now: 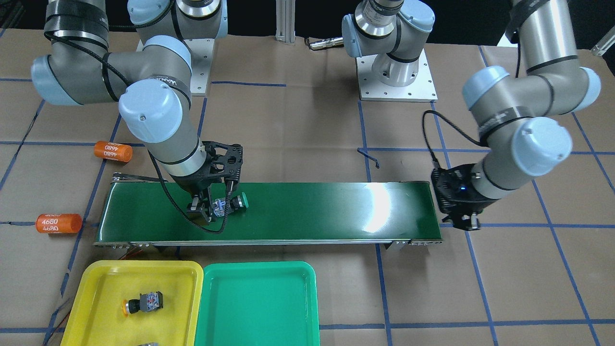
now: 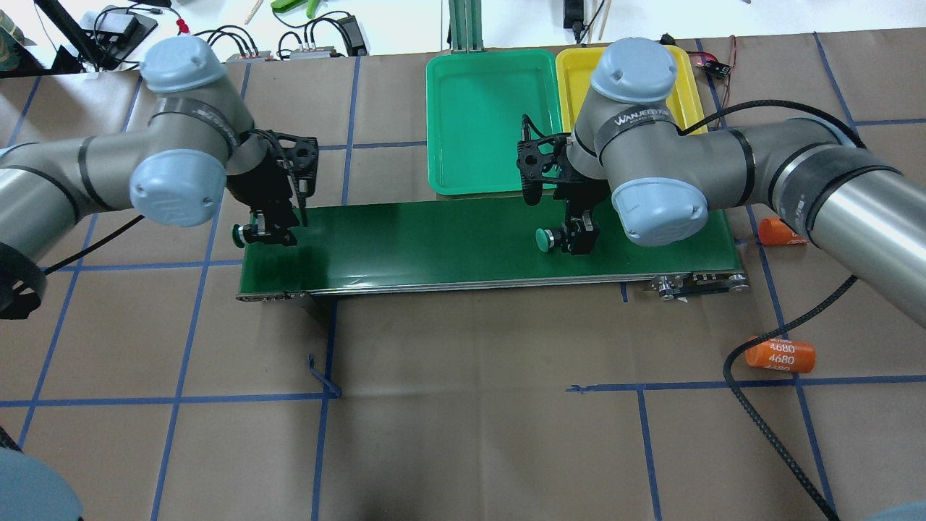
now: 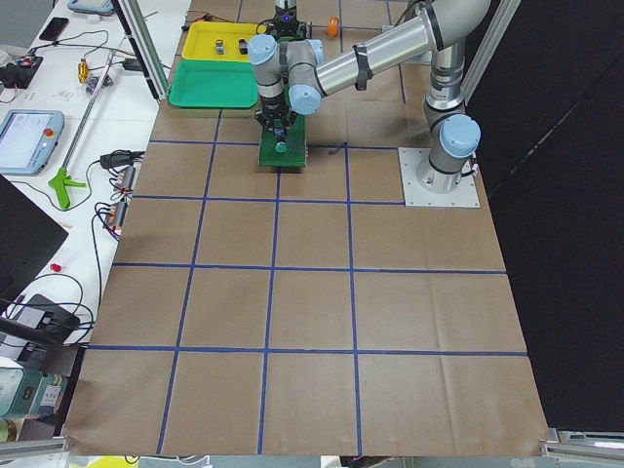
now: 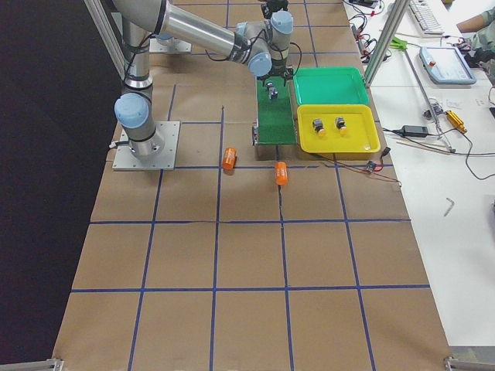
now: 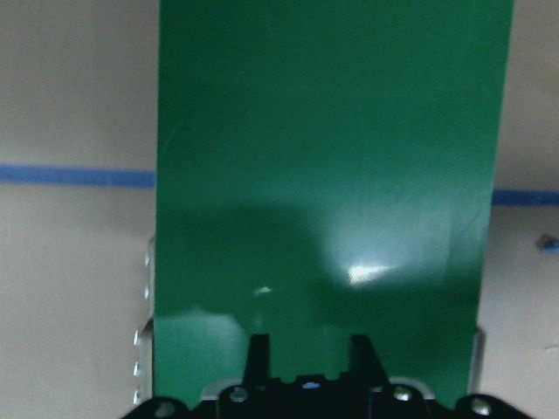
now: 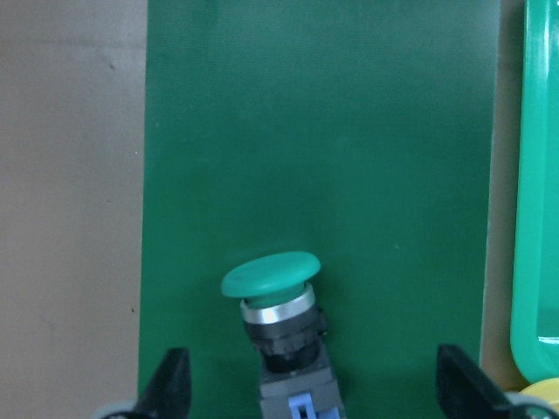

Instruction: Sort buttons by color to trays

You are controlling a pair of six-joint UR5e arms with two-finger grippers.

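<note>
My right gripper (image 1: 214,206) is open low over the belt. A green-capped button (image 1: 240,201) lies between its spread fingers (image 6: 175,384) and shows in the right wrist view (image 6: 272,288). My left gripper (image 2: 269,233) is at the belt's other end, shut on a second green-capped button (image 2: 237,231). That button is almost hidden in the left wrist view. The yellow tray (image 1: 96,283) holds a yellow-capped button (image 1: 143,302), and another shows at the view's bottom edge. The green tray (image 1: 211,307) stands beside it, and I see no button in it.
The long dark-green conveyor belt (image 1: 312,211) runs across the table in front of both trays. Two orange cylinders marked 4680 (image 1: 113,151) (image 1: 58,223) lie off the belt's end on my right side. A black cable hangs from each wrist.
</note>
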